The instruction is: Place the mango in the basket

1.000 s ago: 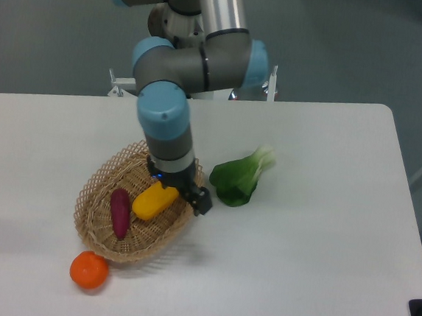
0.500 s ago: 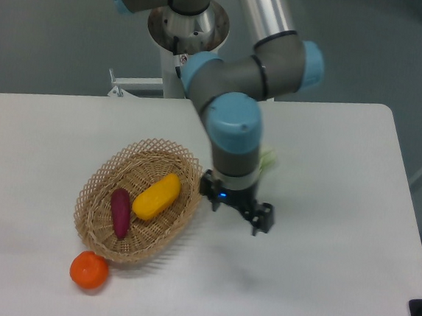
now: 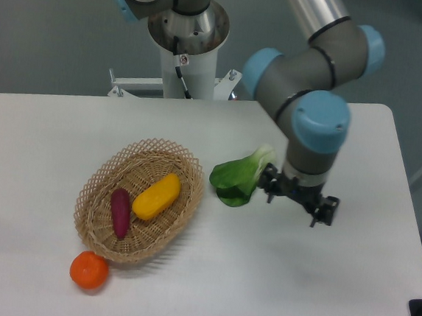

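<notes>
1. The mango (image 3: pixel 156 196) is seen lying in the basket (image 3: pixel 96 185), beside a purple vegetable (image 3: pixel 120 212).
2. The pincer (image 3: pixel 297 200) is held open and empty, right of a leafy green (image 3: pixel 240 177).
3. A tangerine (image 3: pixel 89 271) is located by the basket's near rim.

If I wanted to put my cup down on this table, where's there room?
Bare table lies left of the basket, and along the front edge right of the tangerine. It is crowded around the bok choy, where the gripper hovers.

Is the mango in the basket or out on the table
In. The mango lies inside the basket beside the purple vegetable.
</notes>
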Action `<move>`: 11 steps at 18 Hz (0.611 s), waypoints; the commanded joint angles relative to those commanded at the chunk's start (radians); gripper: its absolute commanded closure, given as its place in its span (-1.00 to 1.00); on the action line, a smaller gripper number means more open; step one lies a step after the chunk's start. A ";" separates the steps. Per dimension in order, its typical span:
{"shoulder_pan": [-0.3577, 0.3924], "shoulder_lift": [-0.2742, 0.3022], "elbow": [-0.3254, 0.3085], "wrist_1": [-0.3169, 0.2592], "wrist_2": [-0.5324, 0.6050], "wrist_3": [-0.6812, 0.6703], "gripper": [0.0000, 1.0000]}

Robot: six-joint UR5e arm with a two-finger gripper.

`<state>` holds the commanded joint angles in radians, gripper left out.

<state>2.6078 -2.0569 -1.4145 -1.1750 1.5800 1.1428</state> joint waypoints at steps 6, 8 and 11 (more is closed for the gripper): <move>0.009 0.000 0.005 -0.003 0.000 0.002 -1.00; 0.009 0.001 0.005 -0.003 0.000 0.002 -1.00; 0.009 0.004 0.000 -0.003 0.000 0.002 -1.00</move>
<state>2.6170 -2.0525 -1.4143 -1.1781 1.5800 1.1443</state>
